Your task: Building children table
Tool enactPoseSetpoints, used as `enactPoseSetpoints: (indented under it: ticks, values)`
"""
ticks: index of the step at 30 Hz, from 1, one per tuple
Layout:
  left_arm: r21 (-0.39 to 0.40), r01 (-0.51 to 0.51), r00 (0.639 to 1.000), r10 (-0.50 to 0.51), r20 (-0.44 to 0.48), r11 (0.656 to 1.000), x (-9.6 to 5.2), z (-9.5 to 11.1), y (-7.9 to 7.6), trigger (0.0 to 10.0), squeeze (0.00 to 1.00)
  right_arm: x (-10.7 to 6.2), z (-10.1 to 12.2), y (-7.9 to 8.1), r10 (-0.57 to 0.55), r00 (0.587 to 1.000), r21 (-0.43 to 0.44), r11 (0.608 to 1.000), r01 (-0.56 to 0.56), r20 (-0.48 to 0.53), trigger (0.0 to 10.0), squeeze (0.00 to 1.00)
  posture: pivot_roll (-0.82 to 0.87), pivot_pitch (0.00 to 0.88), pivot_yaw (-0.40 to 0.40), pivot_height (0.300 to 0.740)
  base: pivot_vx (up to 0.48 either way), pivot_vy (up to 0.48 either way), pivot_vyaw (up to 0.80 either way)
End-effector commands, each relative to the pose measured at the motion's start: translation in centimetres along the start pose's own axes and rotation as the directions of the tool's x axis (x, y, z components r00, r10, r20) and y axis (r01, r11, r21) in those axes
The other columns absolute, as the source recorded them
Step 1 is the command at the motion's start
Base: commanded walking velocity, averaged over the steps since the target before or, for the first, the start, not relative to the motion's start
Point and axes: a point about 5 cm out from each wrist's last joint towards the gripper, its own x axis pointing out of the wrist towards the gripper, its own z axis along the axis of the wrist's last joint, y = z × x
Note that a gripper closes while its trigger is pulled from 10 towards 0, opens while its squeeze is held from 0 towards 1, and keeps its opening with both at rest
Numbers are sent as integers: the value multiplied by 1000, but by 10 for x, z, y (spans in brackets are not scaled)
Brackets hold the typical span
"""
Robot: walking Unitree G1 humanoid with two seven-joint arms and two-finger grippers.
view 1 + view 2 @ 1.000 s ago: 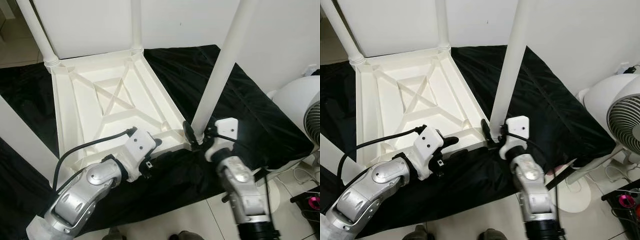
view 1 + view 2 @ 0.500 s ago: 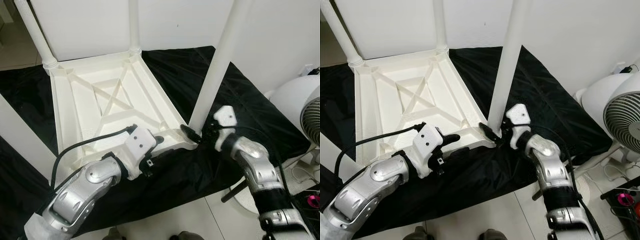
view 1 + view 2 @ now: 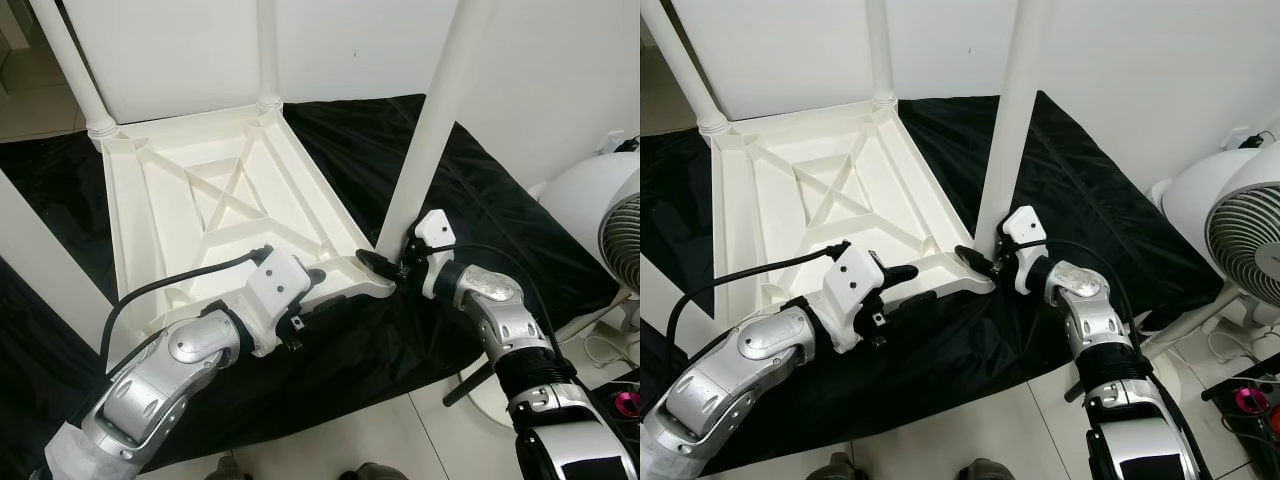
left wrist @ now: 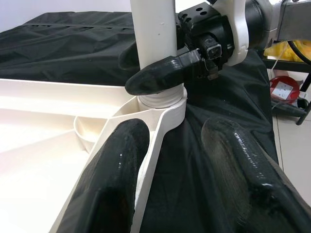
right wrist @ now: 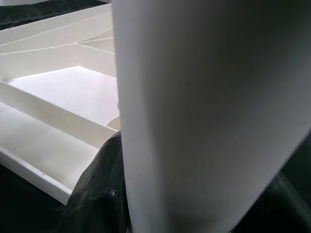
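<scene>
Two claws share one corner of the upturned white tabletop [image 3: 225, 215], which lies on a black sheet [image 3: 480, 230]. The right claw [image 3: 385, 268] pinches the base of the table leg [image 3: 425, 150] in its socket, probably to seat it; the left claw [image 3: 318, 290] straddles the near rim, fingers parted, likely steadying. Its wrist view shows the leg's collar [image 4: 160, 102] meeting the socket.

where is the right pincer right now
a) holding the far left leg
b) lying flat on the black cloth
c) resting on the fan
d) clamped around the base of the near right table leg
d, the right pincer has its black fingers on both sides of the white leg just above its socket at the corner of the upturned table top.
</scene>
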Motion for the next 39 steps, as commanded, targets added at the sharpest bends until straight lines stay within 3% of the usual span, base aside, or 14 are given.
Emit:
enactPoseSetpoints:
  ticks: [1, 4, 5, 12, 23, 26, 27, 29, 30, 31, 34, 37, 38, 39]
  values:
    - [0, 96, 995, -96, -6, 995, -2, -1, -4, 10000, 0, 1, -6, 4, 24, 999, -12, 1000, -25, -28, 0, 0, -26, 32, -11, 740, 0, 0, 0]
    - [-3, 92, 996, -92, -6, 996, -2, -1, -4, 10000, 0, -2, -9, 6, 32, 999, 11, 999, -32, -30, 0, 0, -27, 41, -8, 740, 0, 0, 0]
    - [-5, 95, 995, -95, -7, 996, -2, -1, -5, 10000, 0, -4, -10, 6, 18, 999, 36, 999, -17, -27, 10000, 0, -29, 42, -7, 740, 0, 0, 0]
    - [-7, 96, 995, -96, -16, 995, -3, -2, -5, 10000, 0, -7, -6, 7, -83, 996, 89, 992, 84, -9, 10000, 0, -37, 54, -7, 740, 0, 0, 0]
    - [-15, 93, 995, -93, -19, 996, -2, -3, -6, 10000, 0, -1, -8, 34, -407, 913, 231, 885, 403, -33, 10000, 0, -54, 57, -9, 740, 0, 0, 0]
    - [-19, 88, 996, -89, -18, 996, -2, -3, -6, 10000, 0, -3, -14, 38, -552, 829, 288, 783, 552, -88, 10000, 0, -54, 58, -13, 740, 0, 0, 0]
    - [-21, 90, 996, -90, -17, 996, -2, -4, -6, 10000, 0, -6, -15, 39, -658, 742, 288, 692, 662, -125, 10000, 0, -56, 57, -13, 740, 0, 0, 0]
    - [-21, 90, 996, -90, -17, 996, -2, -4, -6, 10000, 0, -6, -15, 39, -658, 742, 288, 692, 662, -125, 10000, 0, -56, 57, -13, 740, 0, 0, 0]
    - [-22, 99, 995, -99, -18, 995, -2, -4, -8, 10000, 0, -7, -13, 51, -781, 594, 303, 529, 793, -190, 10000, 0, -54, 51, -12, 740, 0, 0, 0]
    - [-21, 103, 995, -103, -18, 994, -2, -4, -9, 10000, 0, -5, -11, 56, -800, 564, 307, 494, 813, -206, 10000, 0, -54, 51, -12, 740, 0, 0, 0]
    - [-21, 103, 994, -104, -17, 994, -1, -4, -9, 10000, 0, -1, -9, 60, -799, 565, 315, 492, 812, -207, 10000, 0, -54, 47, -9, 740, 0, 0, 0]
    - [-20, 104, 994, -104, -17, 994, -2, -3, -8, 10000, 0, 2, -1, 63, -762, 629, 291, 573, 766, -154, 10000, 0, -56, 48, -8, 740, 0, 0, 0]
    - [-18, 106, 994, -107, -20, 994, -2, -4, -8, 10000, 0, 2, 1, 63, -749, 649, 308, 590, 746, -136, 10000, 914, -55, 43, -9, 740, 0, 0, 0]
    - [-18, 106, 994, -107, -20, 994, -2, -4, -8, 10000, 0, 2, 1, 63, -749, 649, 308, 590, 746, -136, 10000, 914, -55, 43, -9, 740, 0, 0, 0]
